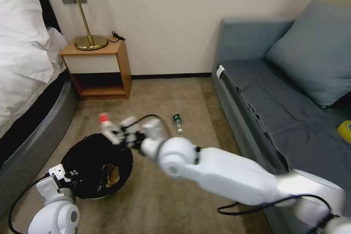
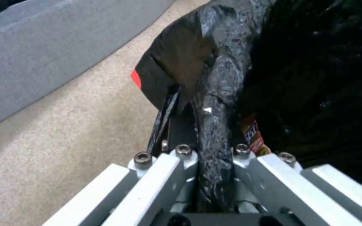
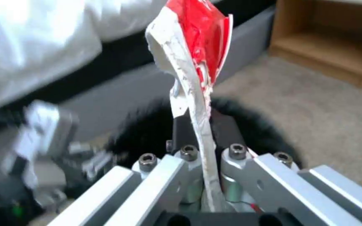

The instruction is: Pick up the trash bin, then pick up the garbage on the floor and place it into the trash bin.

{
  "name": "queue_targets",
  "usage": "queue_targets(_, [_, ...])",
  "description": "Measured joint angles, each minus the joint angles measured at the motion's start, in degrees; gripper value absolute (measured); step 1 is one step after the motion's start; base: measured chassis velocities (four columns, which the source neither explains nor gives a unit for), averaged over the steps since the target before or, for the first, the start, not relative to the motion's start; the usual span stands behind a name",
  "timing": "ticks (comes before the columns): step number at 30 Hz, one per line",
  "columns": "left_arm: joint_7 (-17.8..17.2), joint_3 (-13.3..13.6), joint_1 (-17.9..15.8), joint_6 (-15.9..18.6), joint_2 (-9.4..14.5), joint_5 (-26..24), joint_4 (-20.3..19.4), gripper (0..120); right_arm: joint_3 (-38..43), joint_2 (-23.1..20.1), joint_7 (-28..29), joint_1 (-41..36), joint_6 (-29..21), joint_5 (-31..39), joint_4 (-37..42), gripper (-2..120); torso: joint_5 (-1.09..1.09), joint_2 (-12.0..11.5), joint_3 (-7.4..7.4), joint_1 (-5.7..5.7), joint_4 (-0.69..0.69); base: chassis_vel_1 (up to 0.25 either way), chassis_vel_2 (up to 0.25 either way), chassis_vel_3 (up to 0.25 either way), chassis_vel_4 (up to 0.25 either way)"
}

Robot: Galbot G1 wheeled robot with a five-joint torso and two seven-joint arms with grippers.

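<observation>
left gripper (image 2: 208,147) clenched on my round white bin's (image 1: 95,164) crinkly black-bag rim, risk: thin liner slips | my right gripper (image 3: 198,131) pinching red-and-white wrapper (image 3: 195,47) above bin's far edge, risk: early release drops it on carpet

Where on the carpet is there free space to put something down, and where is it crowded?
Bare carpet lies between the nightstand and the clear bottle, and near the sofa base. It is crowded at the trash bin: the left tool grips its rim, and the right tool holds the red-and-white wrapper beside it.
</observation>
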Motion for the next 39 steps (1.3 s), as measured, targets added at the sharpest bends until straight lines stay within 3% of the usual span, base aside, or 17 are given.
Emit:
queue_targets(7, [0.0, 0.0, 0.3, 0.0, -0.4, 0.0, -0.6, 2, -7.6, 4.7, 1.8, 1.2, 0.9, -1.3, -7.9, 0, 0.01, 0.0, 0.00, 0.00, -0.02, 0.000, 0.000, 0.000, 0.000])
queue_targets(10, [0.0, 0.0, 0.3, 0.0, -0.4, 0.0, -0.6, 2, -8.6, 5.7, 2.7, 1.0, 1.0, -1.7, -9.2, 7, 0.01, 0.0, 0.00, 0.00, -0.01, 0.000, 0.000, 0.000, 0.000])
queue_targets(12, [0.0, -0.1, 0.3, 0.0, -0.4, 0.0, -0.6, 2, -9.0, 6.1, 3.3, 1.0, 1.1, -2.1, -9.9, 19, 0.01, 0.0, 0.00, 0.00, -0.02, 0.000, 0.000, 0.000, 0.000])
queue_targets(13, [0.0, -0.1, 0.3, 0.0, -0.4, 0.0, -0.6, 2, -9.0, 6.1, 3.3, 1.0, 1.1, -2.1, -9.9, 19, 0.01, 0.0, 0.00, 0.00, -0.02, 0.000, 0.000, 0.000, 0.000])
queue_targets(14, [0.0, -0.1, 0.2, 0.0, -0.4, 0.0, -0.7, 2, -9.1, 5.6, 3.3, 1.2, 1.1, -2.2, -9.3, 32, 0.01, 0.0, 0.00, 0.00, -0.02, 0.000, 0.000, 0.000, 0.000])
queue_targets(16, [0.0, 0.0, 0.2, 0.0, -0.4, 0.0, -0.7, 2, -8.9, 4.8, 3.4, 1.2, 1.1, -2.2, -8.2, 42, 0.02, 0.0, 0.00, 0.00, -0.02, 0.000, 0.000, 0.000, 0.000])
queue_targets(20, [0.0, 0.1, 0.2, 0.0, -0.5, 0.1, -0.8, 2, -8.5, 4.1, 3.5, 1.1, 1.0, -2.3, -7.4, 51, 0.02, 0.0, 0.00, 0.00, -0.02, 0.000, 0.000, 0.000, 0.000])
queue_targets(22, [0.0, 0.1, 0.2, 0.0, -0.4, 0.1, -1.0, 2, -6.7, 2.9, 4.1, 0.7, 1.1, -3.0, -5.6, 62, 0.02, 0.0, 0.00, 0.00, -0.01, 0.000, 0.000, 0.000, 0.000])
queue_targets(26, [0.0, -0.2, 0.1, 0.0, -0.2, -0.1, -1.0, 2, 1.1, -1.0, 3.8, 0.0, 1.1, -6.1, -0.6, 74, 0.04, 0.0, 0.00, 0.00, 0.00, 0.000, 0.000, 0.000, 0.000])
queue_targets(29, [0.0, -0.3, 0.0, 0.0, 0.1, -0.4, -1.0, 2, 7.3, -5.5, 3.0, -1.4, 1.7, -9.1, 2.8, 84, 0.04, 0.0, 0.00, 0.00, -0.01, 0.000, 0.000, 0.000, 0.000])
queue_targets(30, [0.1, -0.3, 0.0, 0.0, 0.2, -0.5, -1.0, 2, 12.1, -9.9, 1.7, -3.2, 2.6, -11.9, 4.9, 92, 0.04, 0.0, 0.00, 0.00, -0.01, 0.000, 0.000, 0.000, 0.000])
queue_targets(31, [0.1, -0.3, 0.0, 0.0, 0.2, -0.5, -1.0, 2, 12.1, -9.9, 1.7, -3.2, 2.6, -11.9, 4.9, 92, 0.04, 0.0, 0.00, 0.00, -0.01, 0.000, 0.000, 0.000, 0.000])
queue_targets(33, [0.1, -0.5, 0.1, 0.0, 0.5, -0.8, -1.2, 2, 20.7, -18.0, -1.4, -8.6, 5.5, -18.2, 8.4, 99, 0.06, 0.0, 0.00, 0.00, -0.06, 0.000, 0.000, 0.000, 0.000])
queue_targets(35, [0.2, -0.6, 0.1, 0.0, 0.7, -1.0, -1.2, 2, 27.4, -23.1, -2.6, -14.7, 8.9, -22.8, 12.0, 99, 0.05, 0.0, 0.00, 0.00, -0.07, 0.000, 0.000, 0.000, 0.000])
queue_targets(37, [0.2, -0.7, 0.1, 0.0, 0.7, -1.1, -1.2, 2, 30.1, -24.5, -2.7, -17.3, 9.7, -24.3, 13.4, 100, 0.05, 0.0, 0.00, 0.00, -0.05, 0.000, 0.000, 0.000, 0.000])
queue_targets(39, [0.2, -0.7, 0.0, 0.0, 0.7, -1.2, -1.1, 2, 38.0, -26.8, -1.8, -26.0, 11.3, -28.8, 17.5, 100, 0.05, 0.0, 0.00, 0.00, -0.02, 0.000, 0.000, 0.000, 0.000])
